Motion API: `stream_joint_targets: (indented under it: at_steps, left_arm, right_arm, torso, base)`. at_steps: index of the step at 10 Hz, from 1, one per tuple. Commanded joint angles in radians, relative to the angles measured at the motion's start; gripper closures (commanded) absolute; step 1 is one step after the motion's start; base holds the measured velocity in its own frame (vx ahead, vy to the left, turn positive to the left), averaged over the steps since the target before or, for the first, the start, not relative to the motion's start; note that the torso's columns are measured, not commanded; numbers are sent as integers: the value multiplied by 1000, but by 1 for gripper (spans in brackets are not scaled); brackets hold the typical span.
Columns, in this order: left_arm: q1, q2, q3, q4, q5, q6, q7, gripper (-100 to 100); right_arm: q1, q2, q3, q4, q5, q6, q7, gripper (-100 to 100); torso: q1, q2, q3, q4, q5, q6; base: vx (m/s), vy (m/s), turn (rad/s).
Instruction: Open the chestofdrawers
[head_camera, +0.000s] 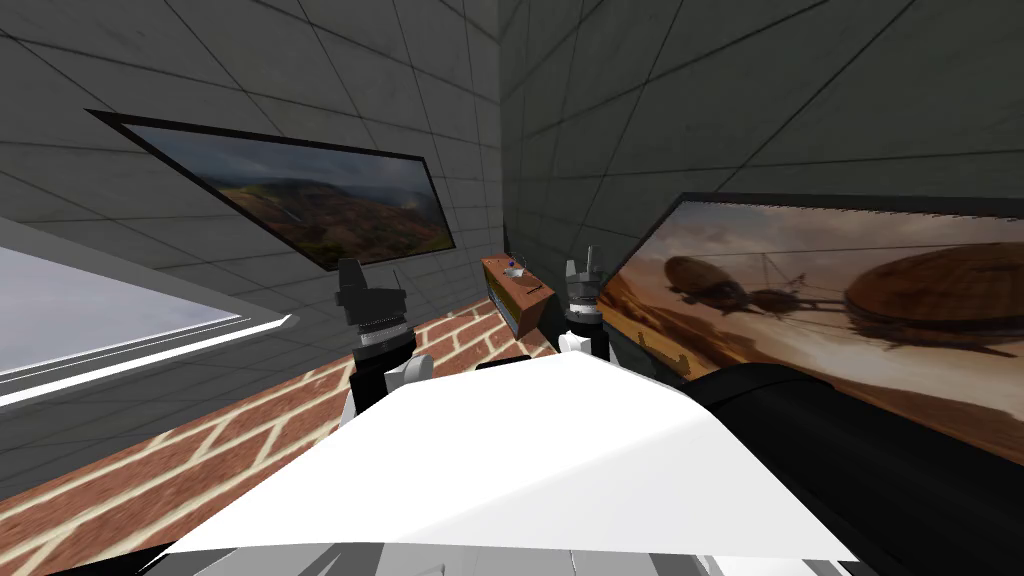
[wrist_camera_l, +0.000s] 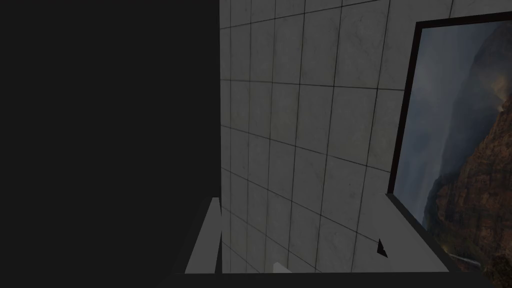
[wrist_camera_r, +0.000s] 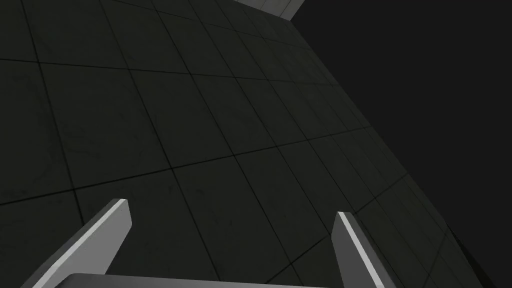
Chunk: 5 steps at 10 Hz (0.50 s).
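Note:
A small brown chest of drawers (head_camera: 516, 294) stands far ahead in the room's corner, on the brick-patterned floor, with small items on its top. Its front looks closed from here. Both arms are raised in front of my chest, well short of it. My left gripper (head_camera: 352, 272) (wrist_camera_l: 300, 235) points upward with its fingers (wrist_camera_l: 205, 240) spread and nothing between them. My right gripper (head_camera: 585, 262) (wrist_camera_r: 235, 240) also points upward, open and empty, its fingers (wrist_camera_r: 95, 240) wide apart.
A framed landscape picture (head_camera: 320, 205) hangs on the left wall and a large airship picture (head_camera: 830, 300) on the right wall close beside me. A pale window ledge (head_camera: 120, 340) runs along the left. Brick floor (head_camera: 200, 460) leads toward the chest.

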<state>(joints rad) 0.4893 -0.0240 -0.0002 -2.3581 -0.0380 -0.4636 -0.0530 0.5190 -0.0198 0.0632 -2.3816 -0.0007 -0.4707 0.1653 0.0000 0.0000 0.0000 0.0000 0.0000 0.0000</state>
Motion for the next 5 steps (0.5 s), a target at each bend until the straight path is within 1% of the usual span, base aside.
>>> stream_joint_targets:
  at_steps: [1,5]
  left_arm:
    - [0,0,0,0,0,0,0,0]
    - [0,0,0,0,0,0,0,0]
  right_arm:
    - [0,0,0,0,0,0,0,0]
    - [0,0,0,0,0,0,0,0]
  torso:
    - [0,40,-82,41,0,0]
    - [0,322,-644,322,0,0]
  base:
    - [0,0,0]
    - [0,0,0]
